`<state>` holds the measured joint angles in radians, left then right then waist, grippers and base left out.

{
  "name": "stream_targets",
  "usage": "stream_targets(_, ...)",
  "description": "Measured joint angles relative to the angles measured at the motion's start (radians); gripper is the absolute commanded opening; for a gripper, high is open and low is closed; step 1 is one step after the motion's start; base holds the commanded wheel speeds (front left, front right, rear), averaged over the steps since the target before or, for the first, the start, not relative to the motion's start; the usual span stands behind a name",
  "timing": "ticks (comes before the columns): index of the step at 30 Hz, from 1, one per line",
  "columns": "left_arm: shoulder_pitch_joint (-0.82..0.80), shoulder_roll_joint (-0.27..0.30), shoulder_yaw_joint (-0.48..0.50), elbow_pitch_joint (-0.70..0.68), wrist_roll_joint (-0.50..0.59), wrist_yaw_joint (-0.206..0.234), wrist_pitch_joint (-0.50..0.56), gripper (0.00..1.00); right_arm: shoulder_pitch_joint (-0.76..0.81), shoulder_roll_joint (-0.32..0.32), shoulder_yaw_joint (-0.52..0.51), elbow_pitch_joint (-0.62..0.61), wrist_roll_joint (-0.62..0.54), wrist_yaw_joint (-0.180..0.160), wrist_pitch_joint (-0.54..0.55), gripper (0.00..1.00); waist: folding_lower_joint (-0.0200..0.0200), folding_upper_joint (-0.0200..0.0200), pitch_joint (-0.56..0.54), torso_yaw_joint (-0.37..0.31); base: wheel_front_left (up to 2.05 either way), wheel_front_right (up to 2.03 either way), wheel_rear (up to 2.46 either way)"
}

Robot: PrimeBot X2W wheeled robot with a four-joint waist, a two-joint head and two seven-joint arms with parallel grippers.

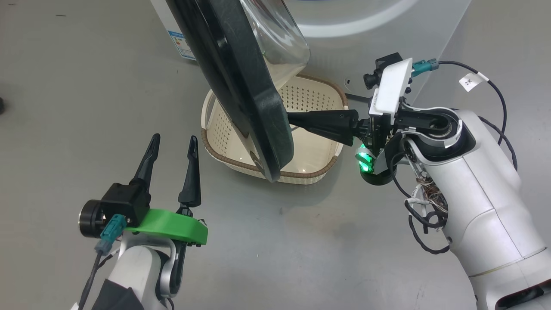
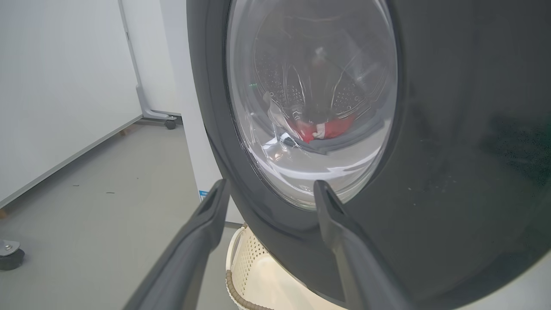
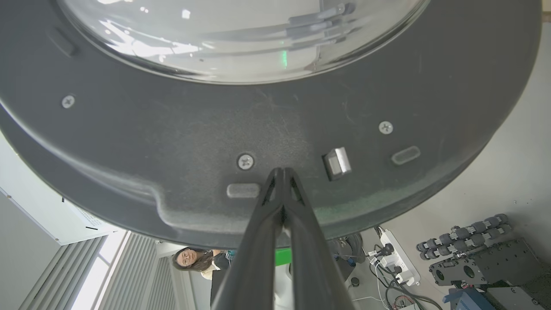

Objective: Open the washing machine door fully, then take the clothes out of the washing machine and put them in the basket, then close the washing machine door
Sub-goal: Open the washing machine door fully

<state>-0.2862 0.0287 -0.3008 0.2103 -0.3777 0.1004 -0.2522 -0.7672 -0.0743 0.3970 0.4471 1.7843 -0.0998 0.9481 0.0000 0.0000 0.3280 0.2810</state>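
Note:
The washing machine door (image 1: pixel 241 86) stands partly open, edge-on over the cream basket (image 1: pixel 305 97). Its black ring and glass bowl (image 1: pixel 280 38) swing out from the white washing machine (image 1: pixel 374 38). My right gripper (image 1: pixel 295 119) is shut, holding nothing, and its tips (image 3: pixel 282 174) press on the door's inner face (image 3: pixel 172 142) beside the latch (image 3: pixel 338 161). My left gripper (image 1: pixel 172 144) hangs open over the floor left of the basket, facing the door's outer side (image 2: pixel 452 172). The red clothes (image 2: pixel 333 128) show through the glass, lying in the drum.
A blue label sticker (image 1: pixel 181 43) marks the machine's left side. A white panel on castors (image 2: pixel 170 124) stands left of the machine. Beyond the door's edge are a person (image 3: pixel 193 258), a power strip (image 3: pixel 396 258) and metal gear (image 3: pixel 473 258). Grey floor (image 1: pixel 301 241) lies in front.

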Motion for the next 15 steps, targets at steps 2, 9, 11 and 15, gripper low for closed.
stream_targets(2,0.0,0.0,0.0,0.0,0.0,0.0,0.0,1.0,0.003,0.0,0.016,-0.009,0.004,0.0,-0.004,0.0,0.0,0.0,-0.001,0.002,0.0,0.0,0.0)
stream_targets(9,0.001,0.0,-0.003,0.0,0.0,0.0,0.0,1.0,0.018,0.0,0.072,-0.037,0.029,-0.001,-0.04,0.0,0.0,0.0,-0.006,0.004,0.0,0.0,0.0)
stream_targets(11,0.001,0.0,-0.004,0.0,0.0,0.0,0.0,1.0,0.019,0.0,0.085,-0.043,0.03,-0.002,-0.048,0.0,0.0,0.0,-0.007,0.004,0.0,0.0,0.0)
stream_targets(15,0.002,0.0,0.002,0.001,0.001,0.0,0.0,1.0,0.019,0.002,0.089,-0.048,0.03,-0.007,-0.076,0.0,0.0,0.0,-0.013,0.002,0.0,0.0,0.0)
